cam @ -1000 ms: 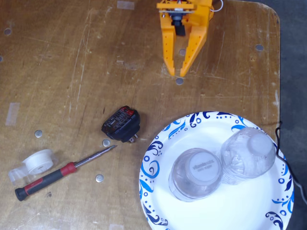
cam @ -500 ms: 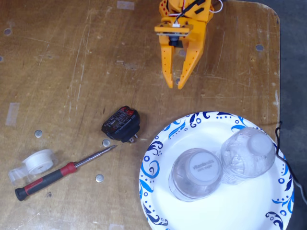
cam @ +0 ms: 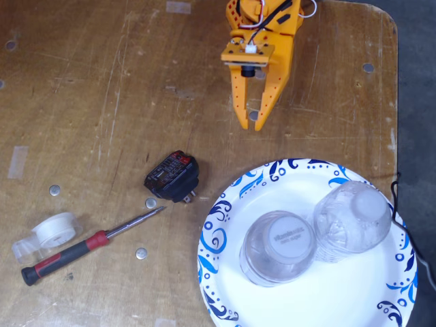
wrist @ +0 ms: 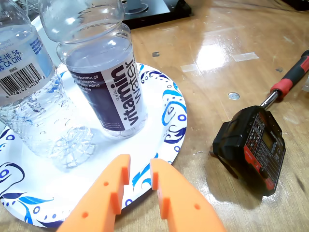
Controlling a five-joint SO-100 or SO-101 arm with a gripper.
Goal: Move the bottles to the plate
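Two clear bottles stand upright on the white plate (cam: 219, 212) with blue swirls, touching each other. The one with the dark purple-blue label (cam: 278, 246) is to the left in the fixed view; the ribbed one (cam: 352, 221) is to its right. In the wrist view the labelled bottle (wrist: 107, 82) is left of centre and the ribbed bottle (wrist: 34, 101) at the left, both on the plate (wrist: 166, 113). My orange gripper (cam: 251, 127) hangs above the bare table, well clear of the plate's far rim. Its fingers (wrist: 120, 179) are open by a narrow gap with nothing between; the gripper (wrist: 140, 164) points at the plate's edge.
A black electronic device (cam: 172, 177) lies left of the plate, also in the wrist view (wrist: 253, 145). A red-and-black screwdriver (cam: 88, 244) and a clear tape roll (cam: 53, 230) lie further left. The table's right edge (cam: 396, 102) is near the plate.
The gripper has tipped and shifted slightly toward the plate in the fixed view. Bottles, plate and the other things have not moved.
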